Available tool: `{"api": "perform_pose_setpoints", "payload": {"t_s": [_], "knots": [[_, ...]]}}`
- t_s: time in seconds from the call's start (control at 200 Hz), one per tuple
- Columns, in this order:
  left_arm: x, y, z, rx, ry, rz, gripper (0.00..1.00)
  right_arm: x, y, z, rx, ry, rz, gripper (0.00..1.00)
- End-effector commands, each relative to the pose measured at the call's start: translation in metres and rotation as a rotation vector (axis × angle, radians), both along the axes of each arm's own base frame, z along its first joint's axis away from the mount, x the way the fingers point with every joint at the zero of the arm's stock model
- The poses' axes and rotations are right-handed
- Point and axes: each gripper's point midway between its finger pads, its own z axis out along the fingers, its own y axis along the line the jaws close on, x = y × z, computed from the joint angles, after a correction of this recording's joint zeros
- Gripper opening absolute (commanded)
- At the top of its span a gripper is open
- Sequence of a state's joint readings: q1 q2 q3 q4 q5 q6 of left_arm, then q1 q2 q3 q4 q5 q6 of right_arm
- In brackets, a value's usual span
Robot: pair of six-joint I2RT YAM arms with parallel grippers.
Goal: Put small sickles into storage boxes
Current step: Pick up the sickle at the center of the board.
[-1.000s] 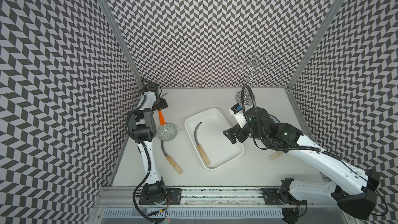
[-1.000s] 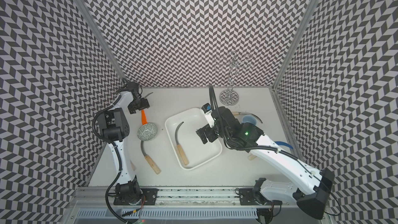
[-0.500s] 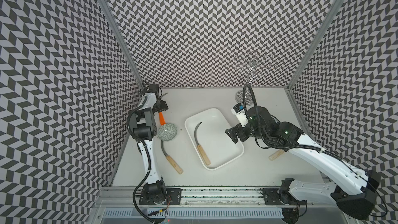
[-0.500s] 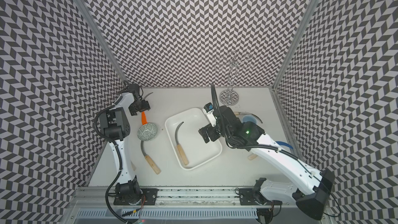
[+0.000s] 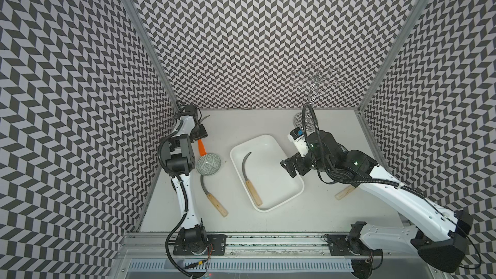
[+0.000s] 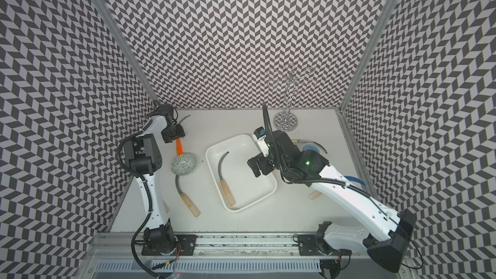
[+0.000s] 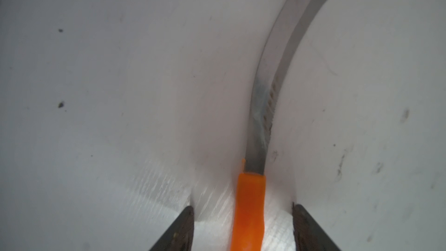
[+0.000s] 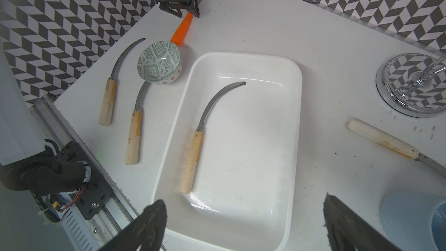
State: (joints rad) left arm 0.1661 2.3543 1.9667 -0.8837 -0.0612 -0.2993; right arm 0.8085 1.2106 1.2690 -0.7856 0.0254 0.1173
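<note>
"One sickle lies in the white tray. What's the left end effector doing?"

"Straddling the orange-handled sickle, which lies flat on the worktop near the far left corner. The jaws are apart and neither touches the handle. I'd centre them, pinch squarely near the blade, then lift straight up, since the handle's tail sits just beside the patterned bowl."

"And the right end effector?"

"Wide open, empty, over the tray."
</note>
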Motion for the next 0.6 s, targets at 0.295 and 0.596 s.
{"api": "perform_pose_setpoints", "payload": {"t_s": [0.295, 0.596], "knots": [[-0.0205, -0.0132, -0.0356, -0.049, 0.099, -0.019, 0.40, -0.0009, 0.0010, 0.0118, 0.039, -0.018, 0.004, 1.00], [-0.0211, -0.0172, -0.0357, -0.056, 0.099, -0.026, 0.21, -0.0020, -0.0003, 0.0121, 0.043, -0.021, 0.003, 1.00]]}}
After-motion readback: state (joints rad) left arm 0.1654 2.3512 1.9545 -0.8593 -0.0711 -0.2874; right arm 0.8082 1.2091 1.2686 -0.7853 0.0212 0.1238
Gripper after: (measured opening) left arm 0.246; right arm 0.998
